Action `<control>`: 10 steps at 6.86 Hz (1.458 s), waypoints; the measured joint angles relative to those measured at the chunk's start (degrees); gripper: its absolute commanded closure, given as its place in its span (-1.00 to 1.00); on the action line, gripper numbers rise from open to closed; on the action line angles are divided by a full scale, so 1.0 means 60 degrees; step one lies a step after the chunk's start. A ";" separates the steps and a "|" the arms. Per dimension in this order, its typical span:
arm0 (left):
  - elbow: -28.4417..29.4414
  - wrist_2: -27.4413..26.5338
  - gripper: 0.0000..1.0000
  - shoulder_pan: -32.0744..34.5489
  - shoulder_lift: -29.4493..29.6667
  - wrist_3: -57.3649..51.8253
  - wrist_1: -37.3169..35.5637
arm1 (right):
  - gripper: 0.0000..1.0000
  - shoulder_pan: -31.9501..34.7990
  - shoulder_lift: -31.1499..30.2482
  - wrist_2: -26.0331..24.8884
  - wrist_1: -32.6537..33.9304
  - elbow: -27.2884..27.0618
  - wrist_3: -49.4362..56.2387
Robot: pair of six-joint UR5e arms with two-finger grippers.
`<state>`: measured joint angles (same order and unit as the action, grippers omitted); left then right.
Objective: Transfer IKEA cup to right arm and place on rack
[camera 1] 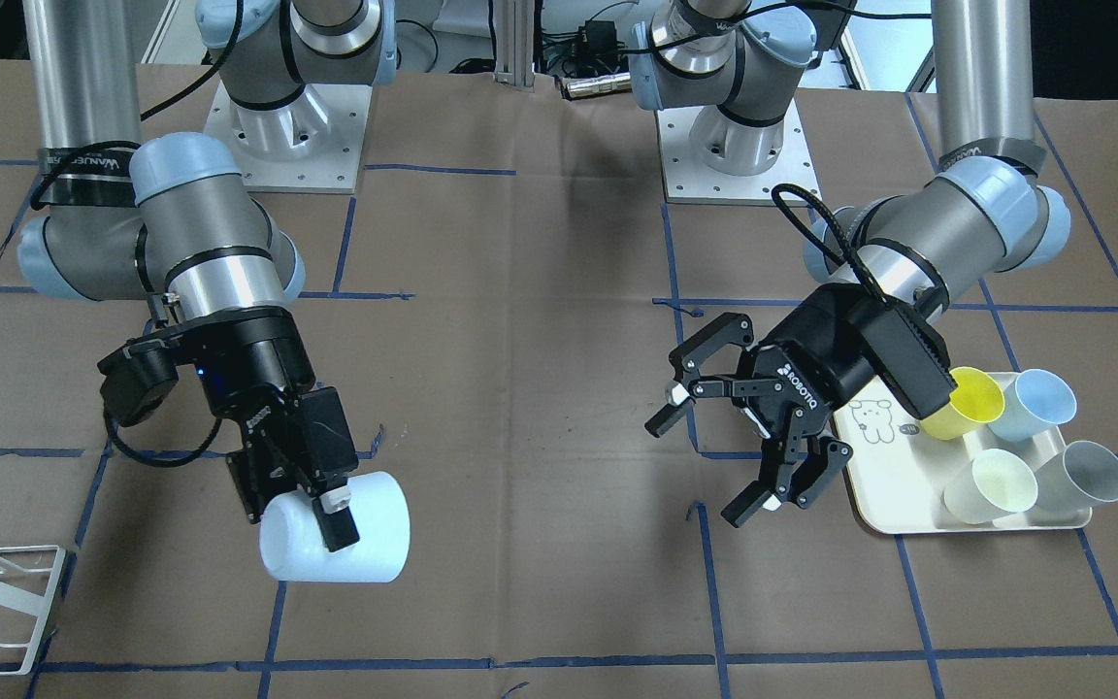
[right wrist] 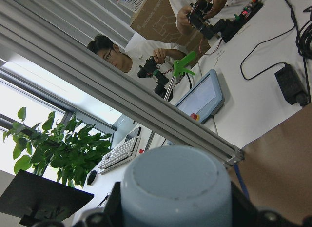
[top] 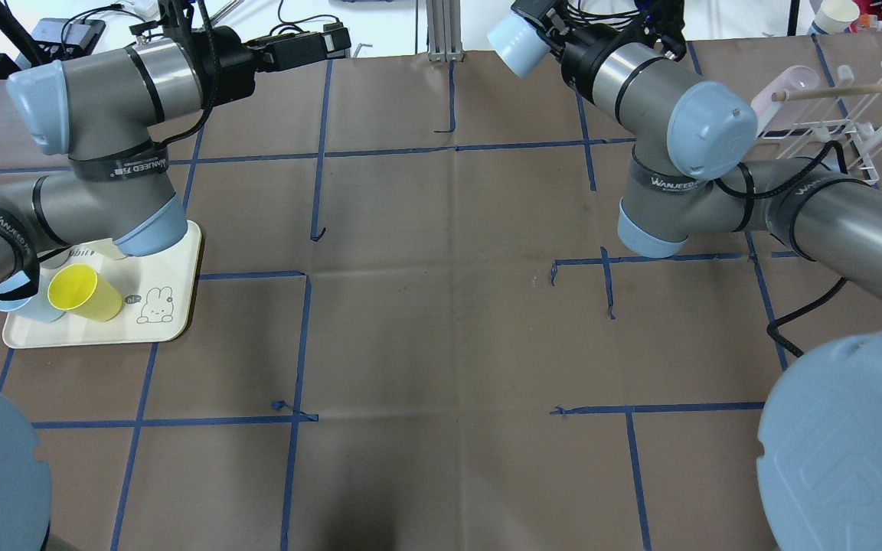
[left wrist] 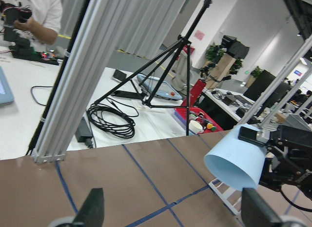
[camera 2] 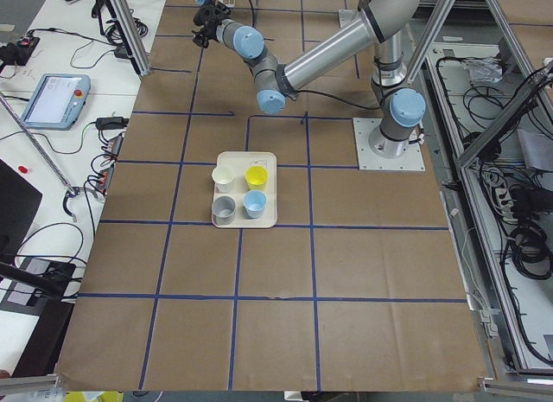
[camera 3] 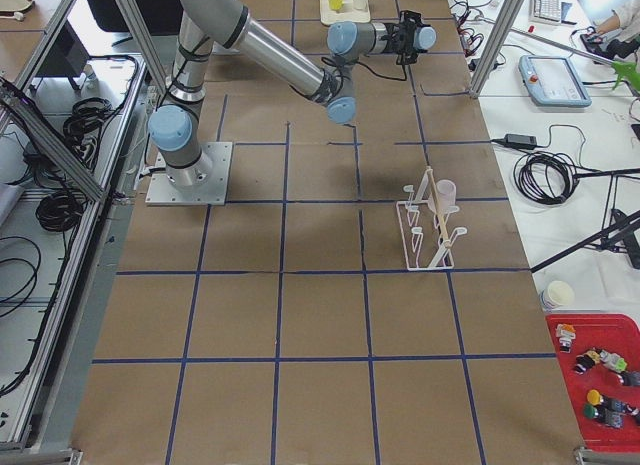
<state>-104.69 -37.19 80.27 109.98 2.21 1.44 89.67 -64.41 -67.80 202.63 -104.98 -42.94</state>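
My right gripper [camera 1: 331, 529] is shut on a pale blue IKEA cup [camera 1: 379, 539] and holds it on its side above the table. The white wire rack [camera 1: 6, 602] is close by, at the table corner. The overhead view shows the same cup [top: 517, 34] and the rack [top: 847, 115] beyond the right arm. The right wrist view shows the cup's base [right wrist: 175, 188] between the fingers. My left gripper [camera 1: 705, 461] is open and empty beside the cream tray [camera 1: 884, 515]. Its wrist view shows the held cup [left wrist: 234, 161] across the table.
The tray holds a yellow cup [camera 1: 962, 403], a light blue cup [camera 1: 1039, 403], a pale cup [camera 1: 991, 485] and a grey cup [camera 1: 1083, 481]. A pinkish cup [top: 789, 88] hangs on the rack, with a wooden stick [top: 847, 88] over it. Blue tape lines cross the brown table.
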 measured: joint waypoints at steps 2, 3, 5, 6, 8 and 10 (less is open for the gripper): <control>0.0032 -0.2018 -1.00 0.0069 -0.0648 0.0001 0.1778 | 0.11 -0.0894 -0.0009 -0.0305 0.0018 -0.0005 0.3484; 0.0046 -0.3139 -1.00 0.0100 -0.1036 0.0008 0.2865 | 0.11 -0.1455 -0.0024 -0.0291 0.0022 -0.0004 0.4785; 0.0126 -0.4715 -1.00 0.0140 -0.1647 0.0044 0.4958 | 0.12 -0.2742 -0.0065 0.0224 0.0023 0.0046 0.6854; 0.0194 -0.5312 -1.00 0.0182 -0.1893 0.0182 0.6070 | 0.17 -0.3419 -0.0088 0.0807 0.0020 0.0063 0.7772; 0.0991 -0.6441 -1.00 0.0686 -0.2010 0.0796 0.8510 | 0.17 -0.4788 -0.0131 0.2143 -0.0069 0.0248 0.9318; 0.2442 -0.7535 -1.00 0.1154 -0.1861 0.0982 1.1358 | 0.16 -0.6062 0.0105 0.3379 -0.0250 0.0630 0.9952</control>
<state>-90.04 -82.39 87.19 98.81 8.10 69.59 53.30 -63.78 -47.52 201.13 -101.20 16.77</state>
